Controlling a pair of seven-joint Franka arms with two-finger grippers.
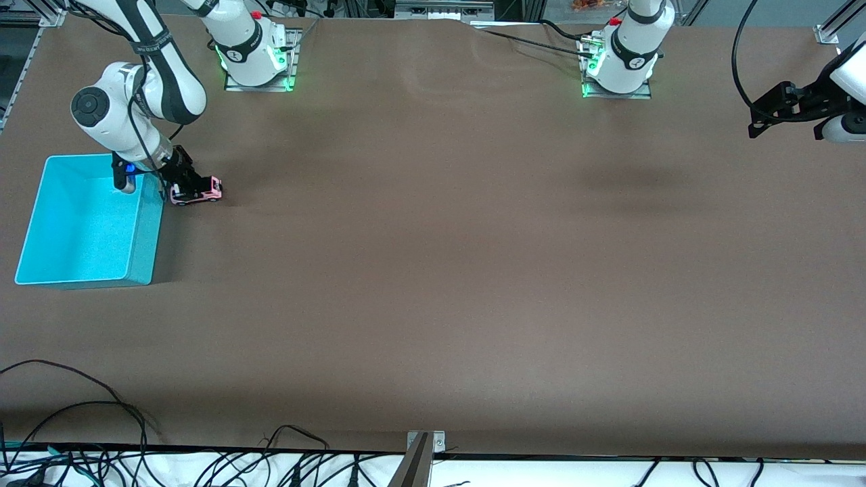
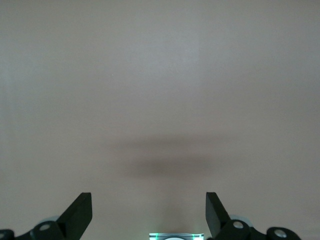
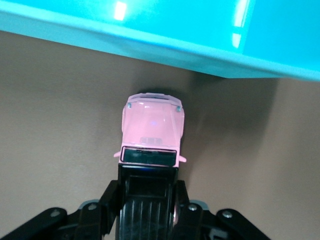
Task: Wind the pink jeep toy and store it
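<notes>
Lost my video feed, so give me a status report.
Right gripper shut on small pink jeep toy, on the brown table beside teal plastic bin. Left gripper open, waiting. Nothing in the way.

Plastic gloss on a matt brown table

We see the pink jeep toy (image 3: 152,131) as smooth, shiny plastic with a ribbed black roof; the teal bin (image 1: 40,223) looks glossy plastic on its rim and finely grainy inside; the table (image 1: 473,270) wears a matt brown, faintly creased cover; the arm shells gleam white.
</notes>
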